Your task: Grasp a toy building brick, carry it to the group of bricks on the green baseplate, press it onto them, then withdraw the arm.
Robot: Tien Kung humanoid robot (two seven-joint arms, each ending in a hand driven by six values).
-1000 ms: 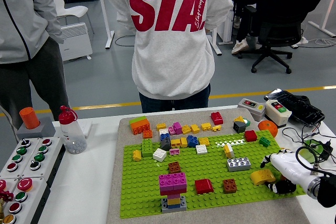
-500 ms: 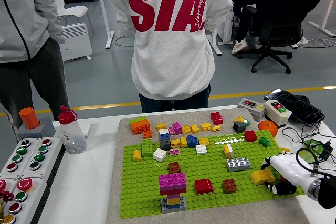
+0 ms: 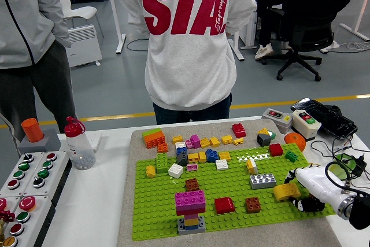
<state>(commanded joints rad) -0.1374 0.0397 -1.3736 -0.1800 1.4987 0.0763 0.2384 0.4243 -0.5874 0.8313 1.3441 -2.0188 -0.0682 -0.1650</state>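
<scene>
Stood at the far left of the white table (image 3: 98,201): a control box (image 3: 26,180) with red and green buttons, an orange cap (image 3: 32,129) behind it, and a clear bottle (image 3: 77,144) with a red top just beside. Lay across the middle, on a grey mat (image 3: 130,224): the green baseplate (image 3: 231,192), strewn along its far edge with small loose bricks in orange, yellow, blue, pink and red. Rose near the plate's front edge: the stacked group of bricks (image 3: 191,211), magenta on top over yellow and grey-blue, with a brown brick (image 3: 192,184) just behind, and a red one (image 3: 224,205) and another brown one (image 3: 252,204) to the right. Further right, a grey studded brick (image 3: 262,180). Reached in from the lower right corner over the plate's right end: the right hand (image 3: 307,191), white-shelled, fingers closed around a yellow brick (image 3: 286,191), held well apart from the stack. Stood beyond the table's far side: a person in a white sweatshirt (image 3: 188,33), back turned, and another at the left edge.
</scene>
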